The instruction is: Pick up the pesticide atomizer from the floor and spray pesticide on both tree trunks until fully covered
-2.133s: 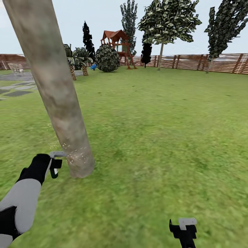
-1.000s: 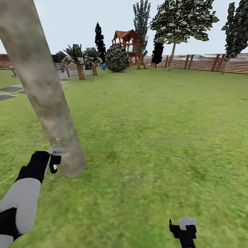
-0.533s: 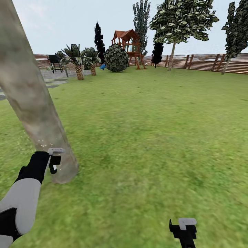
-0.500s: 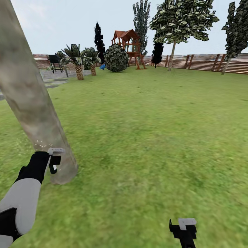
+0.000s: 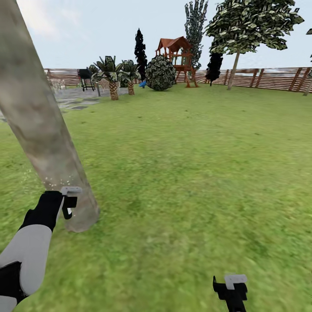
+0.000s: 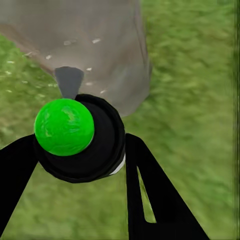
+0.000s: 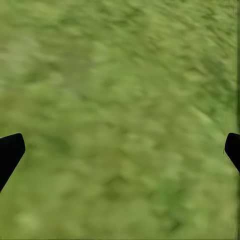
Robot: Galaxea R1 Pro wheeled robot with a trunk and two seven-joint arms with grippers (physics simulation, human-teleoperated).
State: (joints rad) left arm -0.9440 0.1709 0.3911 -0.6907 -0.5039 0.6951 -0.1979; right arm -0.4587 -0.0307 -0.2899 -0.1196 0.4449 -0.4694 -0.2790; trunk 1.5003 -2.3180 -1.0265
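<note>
The pesticide atomizer (image 6: 82, 145) has a black body, a green ball (image 6: 64, 126) on top and a grey nozzle (image 6: 69, 81). My left gripper (image 6: 80, 165) is shut on it, one black finger on each side. In the head view the left gripper (image 5: 68, 204) holds the atomizer (image 5: 71, 190) close against the base of the near tree trunk (image 5: 41, 125), nozzle toward the bark. White pesticide specks (image 6: 90, 69) dot the trunk (image 6: 85, 35) low down. The second tree (image 5: 234, 69) stands far off by the fence. My right gripper (image 5: 231, 289) hangs open over grass (image 7: 120, 100).
Open lawn (image 5: 195, 151) stretches ahead and to the right. At the far end stand a wooden playhouse (image 5: 175, 60), a round bush (image 5: 160, 73), palms (image 5: 112, 78), a dark column tree (image 5: 139, 47) and a slat fence (image 5: 273, 78). Grey paving (image 5: 80, 102) lies far left.
The whole head view has shifted, with the background sliding right, so the camera has turned. The near trunk sits further left than 2 s ago. Both arms hold the same pose.
</note>
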